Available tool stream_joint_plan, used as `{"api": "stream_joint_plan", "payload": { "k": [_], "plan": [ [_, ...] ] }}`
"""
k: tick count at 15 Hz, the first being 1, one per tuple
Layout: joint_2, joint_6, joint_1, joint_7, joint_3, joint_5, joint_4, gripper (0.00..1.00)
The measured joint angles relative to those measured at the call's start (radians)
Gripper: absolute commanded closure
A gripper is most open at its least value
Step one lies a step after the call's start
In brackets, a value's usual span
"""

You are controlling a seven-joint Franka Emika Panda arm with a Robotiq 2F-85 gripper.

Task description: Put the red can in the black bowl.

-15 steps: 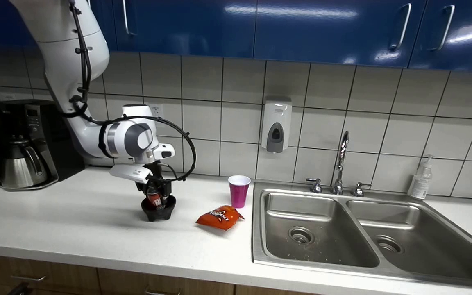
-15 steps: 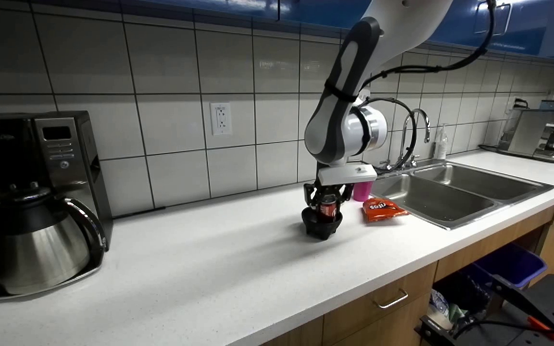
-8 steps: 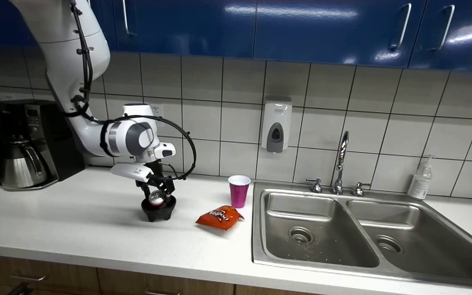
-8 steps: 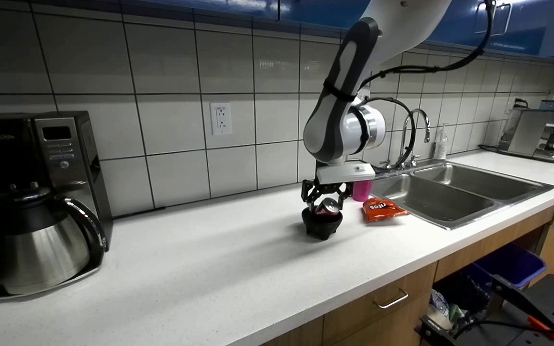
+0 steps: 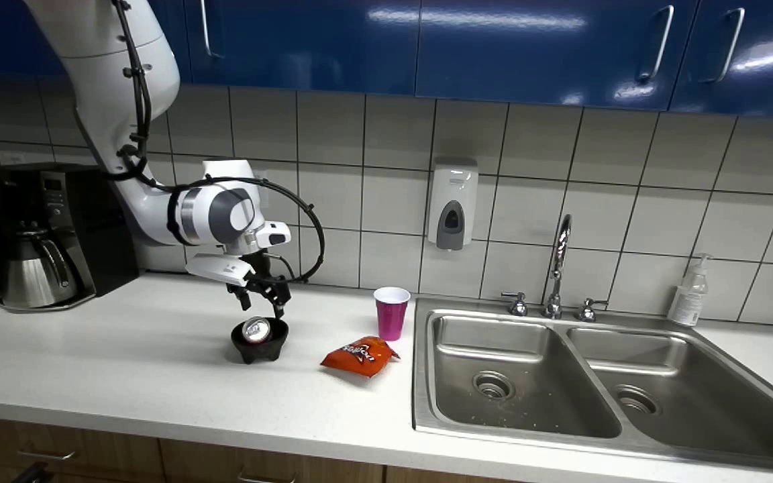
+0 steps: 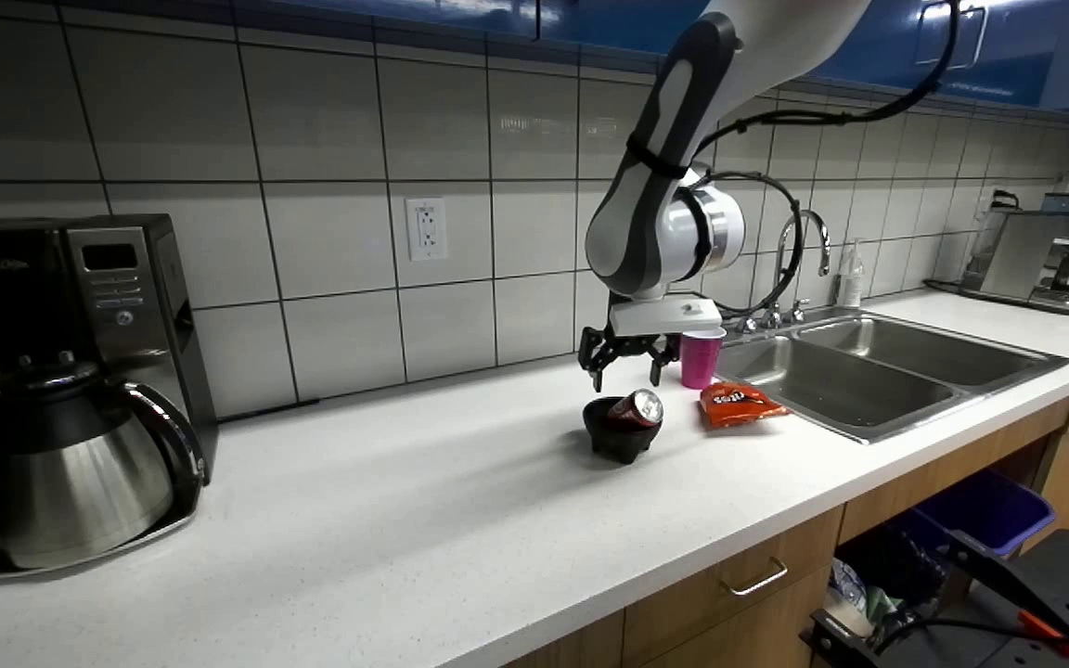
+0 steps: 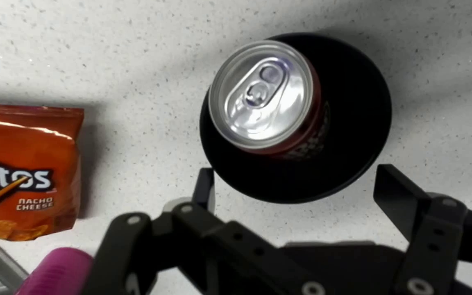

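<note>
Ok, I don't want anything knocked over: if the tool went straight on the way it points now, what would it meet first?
Probably the red can, which leans in the black bowl below the open tool. Depth is unclear, though, so the bowl itself could be touched first.

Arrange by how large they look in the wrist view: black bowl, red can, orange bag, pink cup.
Black bowl
Red can and orange bag (cut off by frame): too alike to rank
Pink cup (also cut off)
</note>
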Motion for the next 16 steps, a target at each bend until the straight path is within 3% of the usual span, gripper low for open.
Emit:
{"api": "stream_joint_plan", "payload": {
  "k": [8, 16],
  "plan": [
    [-0.133, -0.007, -0.017, -0.003, 0.008, 0.001, -0.069, 0.00],
    [-0.364, -0.036, -0.101, -0.111, 0.089, 0.059, -0.256, 0.00]
  ]
}}
